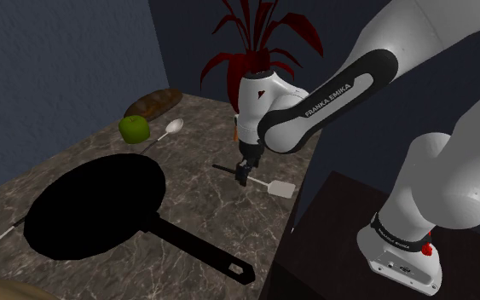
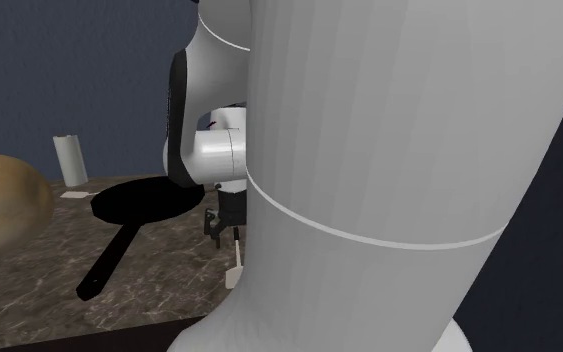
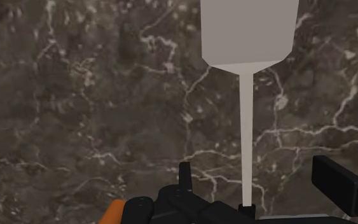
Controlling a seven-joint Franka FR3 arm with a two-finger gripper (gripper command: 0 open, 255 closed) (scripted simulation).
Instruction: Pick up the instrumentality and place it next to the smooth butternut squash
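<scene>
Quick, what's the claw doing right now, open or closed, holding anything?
Claw: open, holding nothing; the pale flat-bladed spatula has its thin handle between the fingers, untouched.

- This is looking like a home kitchen, with a dark, white-veined marble counter (image 1: 204,213) serving as the work surface.
- A black frying pan (image 1: 93,209) with a long handle is lying on that counter.
- Food is sitting out: a green apple (image 1: 134,129), a brown loaf of bread (image 1: 153,102) behind it, and a tan squash (image 2: 4,200) in the second exterior view.
- Utensils are lying about: a pale spoon (image 1: 171,128) just beside the apple and a white spatula (image 1: 279,187).
- A white upright roll (image 2: 68,158) is standing at the counter's far end.
- A red-leaved houseplant (image 1: 259,43) is standing before dark blue walls (image 1: 59,60), giving it a domestic air.
</scene>
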